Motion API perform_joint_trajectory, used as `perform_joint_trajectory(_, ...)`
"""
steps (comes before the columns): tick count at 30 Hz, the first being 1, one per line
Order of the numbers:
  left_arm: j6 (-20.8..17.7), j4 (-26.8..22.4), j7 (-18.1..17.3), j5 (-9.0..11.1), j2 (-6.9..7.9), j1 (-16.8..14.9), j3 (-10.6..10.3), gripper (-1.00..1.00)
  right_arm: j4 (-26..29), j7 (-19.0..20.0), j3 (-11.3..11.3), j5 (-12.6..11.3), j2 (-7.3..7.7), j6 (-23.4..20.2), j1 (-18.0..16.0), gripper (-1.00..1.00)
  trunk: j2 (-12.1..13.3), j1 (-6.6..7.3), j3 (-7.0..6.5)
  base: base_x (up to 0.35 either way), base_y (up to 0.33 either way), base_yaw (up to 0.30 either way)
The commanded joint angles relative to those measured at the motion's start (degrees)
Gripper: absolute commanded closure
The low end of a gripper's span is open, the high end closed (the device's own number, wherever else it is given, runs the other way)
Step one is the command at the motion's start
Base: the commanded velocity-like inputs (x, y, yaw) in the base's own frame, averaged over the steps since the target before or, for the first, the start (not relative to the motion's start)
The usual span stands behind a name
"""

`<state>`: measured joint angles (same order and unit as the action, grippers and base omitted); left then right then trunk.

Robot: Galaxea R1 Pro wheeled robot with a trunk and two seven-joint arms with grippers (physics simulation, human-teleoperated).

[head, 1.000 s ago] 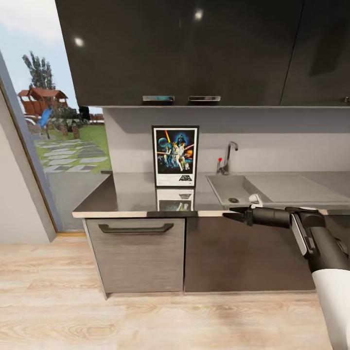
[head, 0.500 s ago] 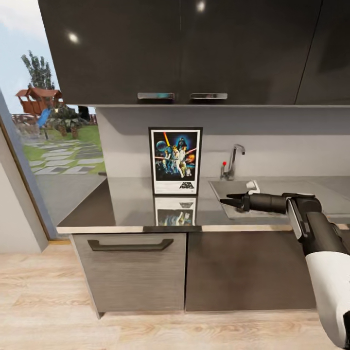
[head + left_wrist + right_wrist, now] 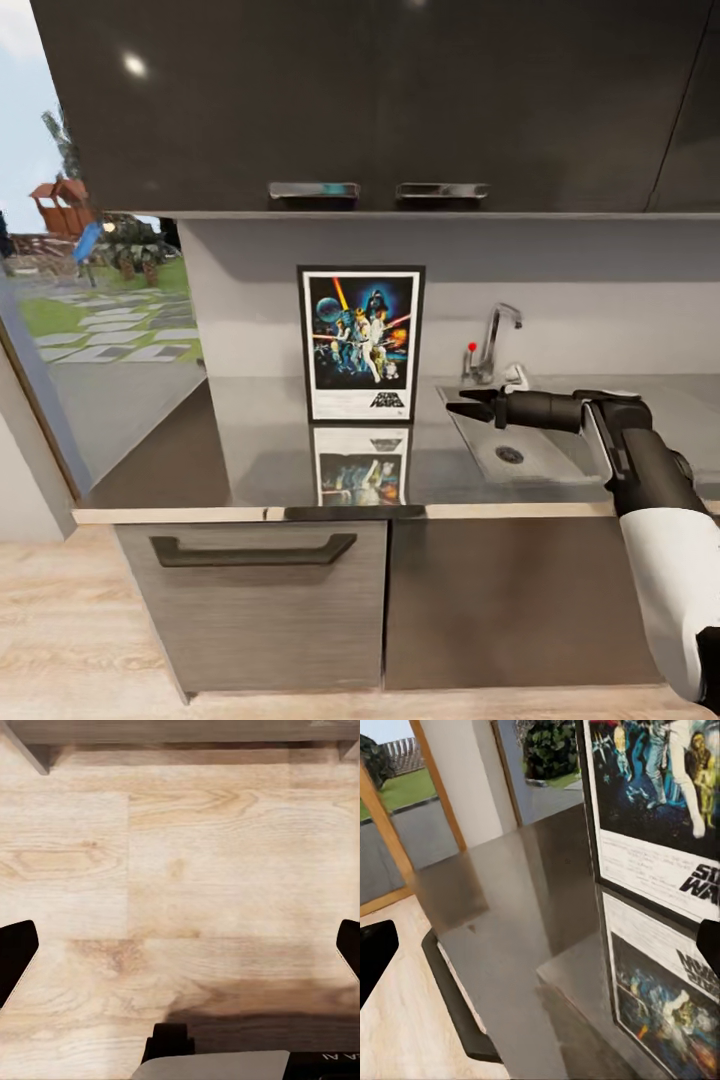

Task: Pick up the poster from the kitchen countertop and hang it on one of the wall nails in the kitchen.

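Reaching over the kitchen countertop (image 3: 250, 450) beside the sink (image 3: 560, 450), the right gripper (image 3: 462, 407), jaws parted and empty, points toward the poster (image 3: 361, 343) standing against the wall, apparently needing a closer approach before grasping.

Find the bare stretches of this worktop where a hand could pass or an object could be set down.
Bare worktop runs from the window-side end to the poster, and along the front edge. Right of the poster it is crowded: the right gripper hovers over the sink, beside the tap.
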<state>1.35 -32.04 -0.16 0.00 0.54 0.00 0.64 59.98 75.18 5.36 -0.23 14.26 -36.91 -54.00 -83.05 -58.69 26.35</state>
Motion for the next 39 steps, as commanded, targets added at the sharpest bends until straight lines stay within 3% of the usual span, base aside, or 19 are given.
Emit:
perform_joint_trajectory(1, 0.2, 0.0, 0.0, 0.0, -0.01, 0.0, 0.1, -1.00, -0.9, 0.2, -1.0, 0.0, -0.06, 0.6, 0.0, -1.00, 0.0, -0.03, 0.06, 0.324, 0.000, 0.000)
perform_joint_trajectory(8, 0.3, 0.0, -0.1, 0.0, 0.02, 0.0, 0.1, -1.00, -3.8, 0.1, -2.6, 0.0, -0.11, 2.6, -0.1, -1.00, 0.0, -0.03, 0.06, 0.155, 0.000, 0.000)
perform_joint_trajectory(13, 0.4, 0.9, -0.3, 0.1, 1.27, 0.0, 0.1, -1.00, -6.0, 0.0, -2.7, 0.1, -0.07, 4.6, -0.3, -1.00, 0.0, -0.03, 0.06, 0.021, 0.000, 0.000)
perform_joint_trajectory(21, 0.4, 2.1, -0.4, 0.2, 2.04, 0.0, 0.2, -1.00, -16.5, 0.1, -2.8, 0.5, -0.03, 11.4, -4.8, -1.00, 0.0, -0.03, 0.06, 0.003, 0.000, 0.000)
perform_joint_trajectory(39, 0.3, 2.2, -0.2, 0.2, 2.10, 0.0, 0.2, -1.00, -18.1, 0.4, -2.8, 0.5, -0.10, 14.1, -5.5, -1.00, 0.0, -0.03, 0.06, 0.168, 0.000, 0.000)
